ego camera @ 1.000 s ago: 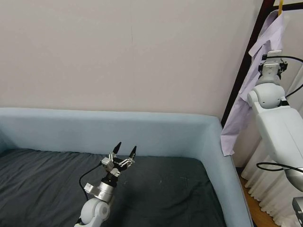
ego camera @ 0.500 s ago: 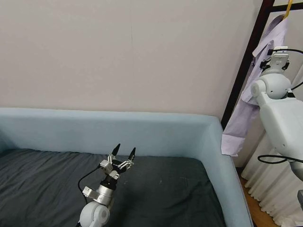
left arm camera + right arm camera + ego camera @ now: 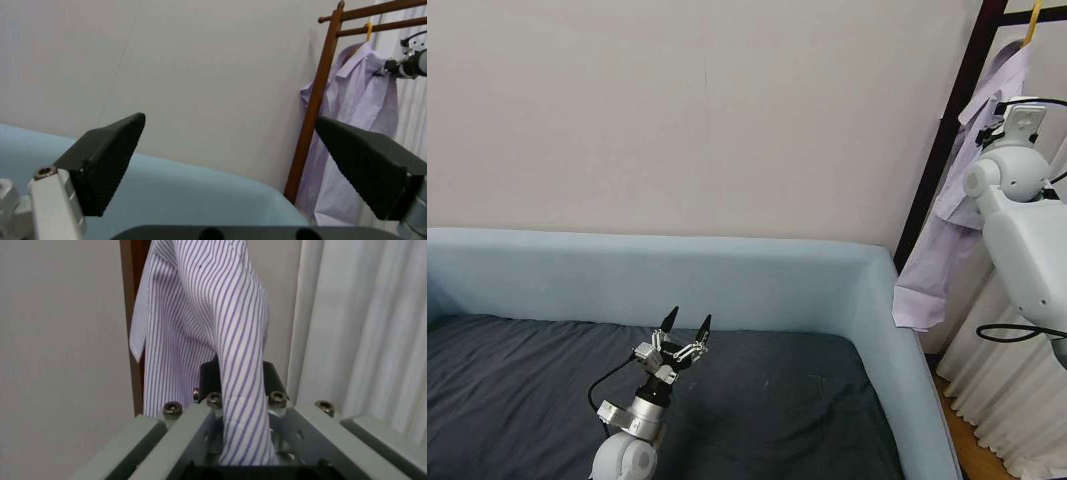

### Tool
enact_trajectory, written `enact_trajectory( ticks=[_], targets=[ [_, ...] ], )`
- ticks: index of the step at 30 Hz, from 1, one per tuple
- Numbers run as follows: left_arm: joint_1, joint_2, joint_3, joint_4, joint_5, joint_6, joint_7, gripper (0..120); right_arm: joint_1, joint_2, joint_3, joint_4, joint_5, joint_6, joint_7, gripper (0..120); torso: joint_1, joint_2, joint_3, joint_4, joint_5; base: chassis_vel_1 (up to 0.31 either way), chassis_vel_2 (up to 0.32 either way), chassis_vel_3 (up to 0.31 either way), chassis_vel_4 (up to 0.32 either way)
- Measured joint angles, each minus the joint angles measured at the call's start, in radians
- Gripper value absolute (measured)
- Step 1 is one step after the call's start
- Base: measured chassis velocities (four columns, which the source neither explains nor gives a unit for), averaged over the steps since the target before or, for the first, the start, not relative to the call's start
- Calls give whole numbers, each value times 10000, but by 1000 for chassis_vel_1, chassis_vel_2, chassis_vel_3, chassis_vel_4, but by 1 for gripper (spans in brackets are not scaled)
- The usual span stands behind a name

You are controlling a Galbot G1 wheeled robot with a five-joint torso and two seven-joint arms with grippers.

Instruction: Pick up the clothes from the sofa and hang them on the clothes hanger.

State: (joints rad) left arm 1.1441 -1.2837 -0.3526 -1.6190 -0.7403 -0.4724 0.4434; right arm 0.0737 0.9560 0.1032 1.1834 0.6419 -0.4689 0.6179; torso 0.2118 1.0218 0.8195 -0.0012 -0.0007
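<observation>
Since the frame a second before, the right gripper (image 3: 1017,112) has barely moved beside the clothes rack (image 3: 947,140), and has not lifted the shirt (image 3: 932,265). This gripper is clamped on a fold of the shirt's cloth, which runs down between its fingers in the right wrist view. The shirt is pale lilac with fine purple-and-white stripes. It hangs full length from a yellow hanger (image 3: 1034,18) on the dark wooden rack, just past the right end of the sofa (image 3: 727,255), with a white curtain (image 3: 360,330) behind it. The left gripper (image 3: 684,325) hovers over the sofa's dark grey seat cover (image 3: 517,380) near its middle, fingers spread wide and holding nothing.
</observation>
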Motion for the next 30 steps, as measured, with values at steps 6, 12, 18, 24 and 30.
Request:
enact_trajectory(
  ticks=[6,12,18,24,30],
  targets=[
    [19,0,-39,0,5,-5,0,100,-1,14,-32,63,-26,-70,70,0,0,0,0,0,1,0,0,0,0],
    [132,-10,-63,-60,16,-8,0,100,-151,-120,-42,553,-148,-42,-114,10,0,0,1,-2,2,0,0,0,0],
    [193,-22,-74,-96,23,-8,2,100,-543,-369,89,1306,-231,97,-275,27,0,0,1,2,1,0,0,0,0],
    [279,-68,-114,-136,31,-9,21,100,-1563,-1077,481,3008,26,1537,-1351,51,0,0,0,-2,2,0,0,0,0],
    [505,-245,-189,-313,157,-23,30,100,-2705,-1545,916,4298,703,2963,-2510,75,0,1,0,1,1,0,0,0,0]
  ],
)
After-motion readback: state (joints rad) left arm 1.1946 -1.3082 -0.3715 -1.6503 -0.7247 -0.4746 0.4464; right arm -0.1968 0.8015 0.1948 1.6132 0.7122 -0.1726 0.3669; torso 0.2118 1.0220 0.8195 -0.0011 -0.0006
